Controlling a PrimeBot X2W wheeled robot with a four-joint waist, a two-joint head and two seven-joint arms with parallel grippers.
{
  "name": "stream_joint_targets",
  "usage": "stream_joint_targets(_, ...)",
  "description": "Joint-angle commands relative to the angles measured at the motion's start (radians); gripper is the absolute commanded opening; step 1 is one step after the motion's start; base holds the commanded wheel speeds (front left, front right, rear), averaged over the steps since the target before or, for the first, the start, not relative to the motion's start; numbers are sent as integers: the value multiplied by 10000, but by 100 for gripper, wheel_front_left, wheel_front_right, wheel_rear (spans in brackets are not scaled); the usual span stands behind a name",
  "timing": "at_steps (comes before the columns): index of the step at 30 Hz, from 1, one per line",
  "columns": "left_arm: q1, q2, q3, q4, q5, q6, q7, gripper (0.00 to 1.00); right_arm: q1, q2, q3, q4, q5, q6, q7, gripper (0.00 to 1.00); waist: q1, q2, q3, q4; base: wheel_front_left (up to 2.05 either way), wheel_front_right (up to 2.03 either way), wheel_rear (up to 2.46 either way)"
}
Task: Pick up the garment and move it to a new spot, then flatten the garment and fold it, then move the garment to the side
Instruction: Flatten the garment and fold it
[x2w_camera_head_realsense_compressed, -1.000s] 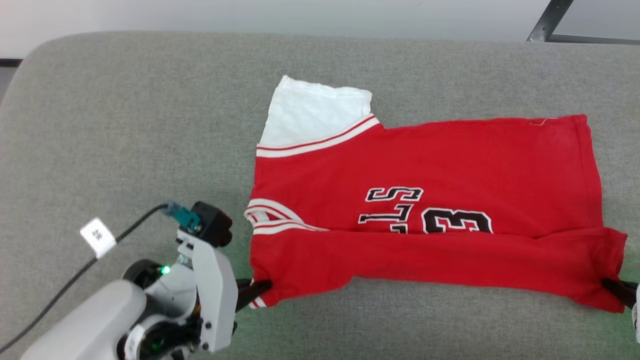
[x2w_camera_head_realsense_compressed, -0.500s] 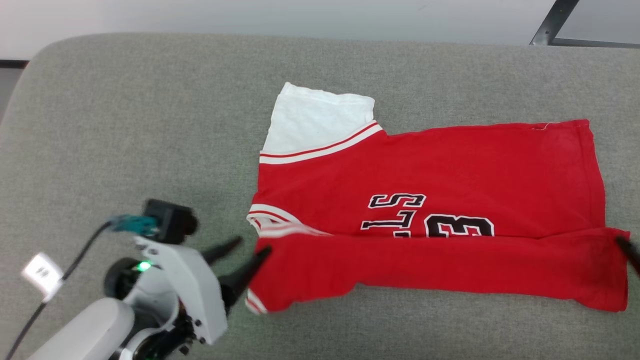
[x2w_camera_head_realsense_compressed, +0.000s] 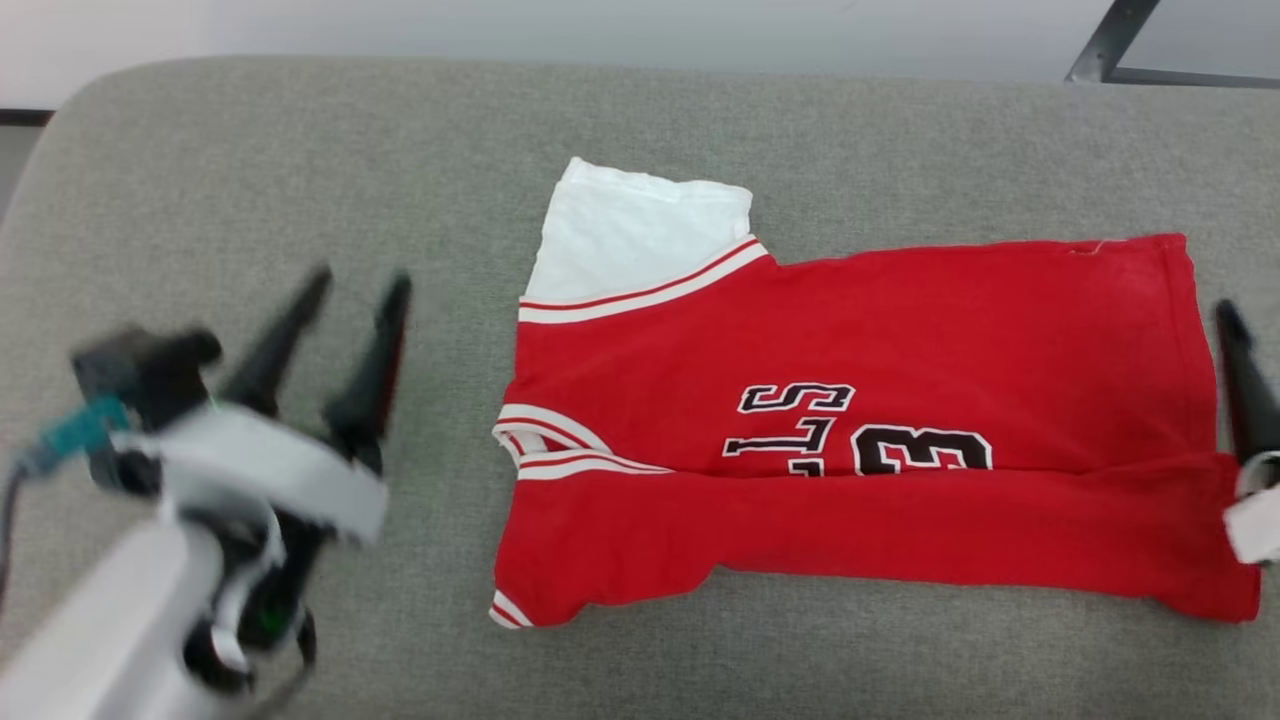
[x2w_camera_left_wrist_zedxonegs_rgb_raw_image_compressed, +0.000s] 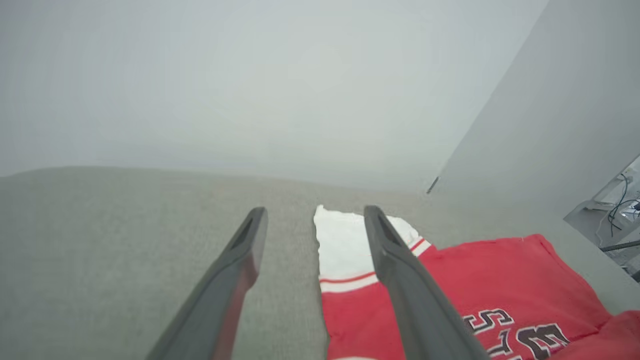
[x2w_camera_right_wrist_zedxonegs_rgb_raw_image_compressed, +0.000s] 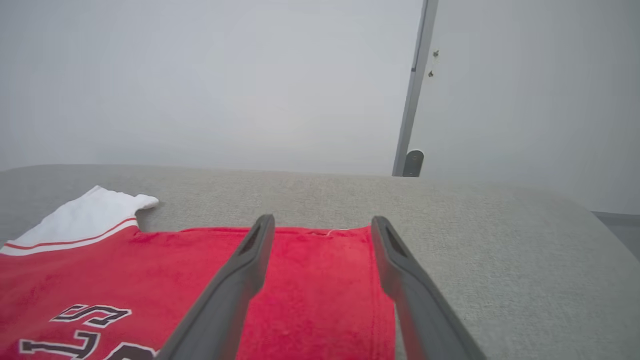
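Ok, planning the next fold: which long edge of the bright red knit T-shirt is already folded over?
The edge of the T-shirt nearest the robot: its red band covers part of the black lettering. The far edge lies flat.

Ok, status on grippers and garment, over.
Left gripper open, clear of cloth. Right gripper open at hem end, holding nothing. Garment flat on grey cushion, near edge folded over. No obstruction seen.
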Motion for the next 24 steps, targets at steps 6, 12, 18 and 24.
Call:
stream_joint_targets(6, -2896, 69, -167, 1468, 730, -846, 548, 100, -664, 760, 279, 416, -409, -8, -1267, 100, 0, 0, 471, -643, 0, 0, 0)
stream_joint_targets(12, -5399, -176, -569, 3358, 1179, -1741, 1297, 100, -1079, 1091, 571, 760, -395, -8, -1792, 100, 0, 0, 972, -1390, 0, 0, 0)
stream_joint_targets(18, -7513, -653, -1187, 6122, 1522, -2569, 2038, 100, -1454, 1371, 1026, 1114, -275, -8, -2253, 100, 0, 0, 1498, -2211, 0, 0, 0)
stream_joint_targets(24, -8599, -864, -2381, 8603, 1640, -2927, 4123, 100, -1696, 1510, 1389, 1436, -130, -8, -2534, 100, 0, 0, 1720, -2724, 0, 0, 0)
